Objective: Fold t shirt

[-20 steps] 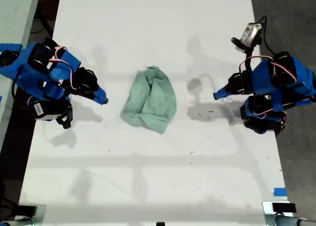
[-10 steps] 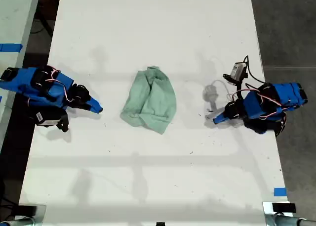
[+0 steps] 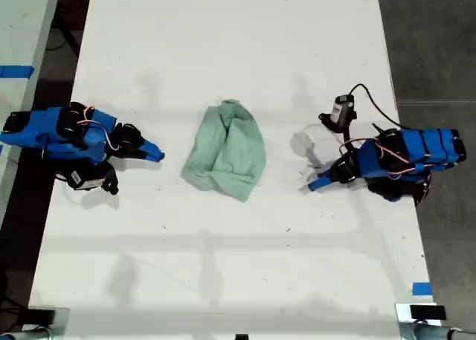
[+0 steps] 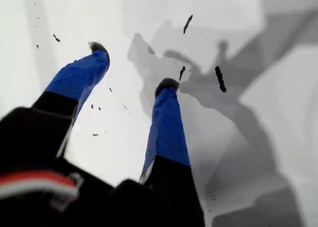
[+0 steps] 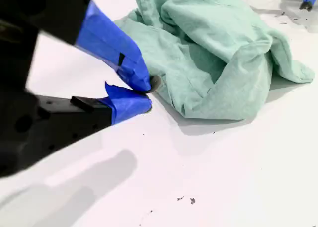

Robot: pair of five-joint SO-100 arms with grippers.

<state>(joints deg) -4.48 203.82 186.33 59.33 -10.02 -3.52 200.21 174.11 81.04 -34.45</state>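
T shirt (image 3: 227,152) lies in a bunched, wrinkled heap near the middle of the white table (image 3: 223,280), in the open between the two arms; neither gripper touches it in the exterior view.

My first gripper (image 3: 314,184) is on the exterior view's right; its arm lies low and stretched along the table, pointing toward the shirt but well short of it; jaws spread apart, nothing between them; the first wrist view shows both blue fingers (image 4: 166,122) over bare table with dark specks (image 4: 219,79) and arm shadows.

My second gripper (image 3: 155,154) is on the exterior view's left; its arm is likewise low and near-horizontal, tip aimed at the shirt; fingertips pressed together, pinching nothing. In the second wrist view, this gripper (image 5: 146,95) sits just beside the near edge of the cloth (image 5: 213,53), with a narrow strip of table between tip and fabric in the exterior view.
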